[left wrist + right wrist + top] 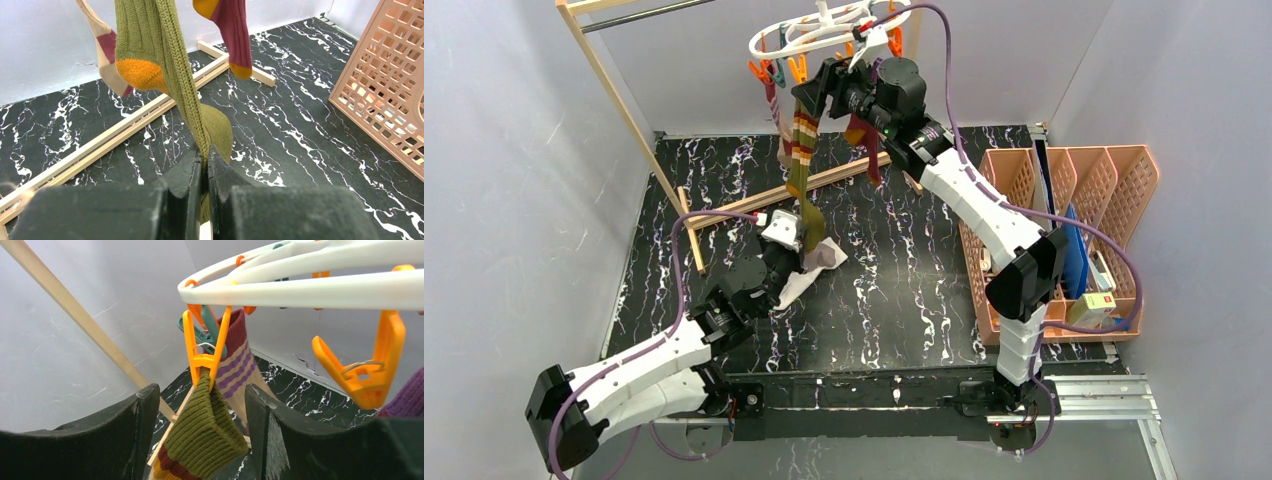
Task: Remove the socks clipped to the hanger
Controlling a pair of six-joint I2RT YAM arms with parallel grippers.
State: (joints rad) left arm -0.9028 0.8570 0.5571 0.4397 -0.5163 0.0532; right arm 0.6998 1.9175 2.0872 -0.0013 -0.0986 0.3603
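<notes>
Black, white-veined marble-look table (904,290) w/ pale walls round it. Up top, the white plastic oval ring hanger (310,290) holds an olive-green ribbed knit sock (180,80) by its cuff in an orange plastic peg (205,347). Right gripper (200,390) is up there, jaws apart, one each side of cuff & peg (pinching neither). Left gripper (205,160) sits well above the table, clamped tight on the same sock's lower end, fabric stretched btwn peg and jaws. A maroon sock w/ orange toe (230,30) hangs beside it; a white sock (809,275) lies on the table.
</notes>
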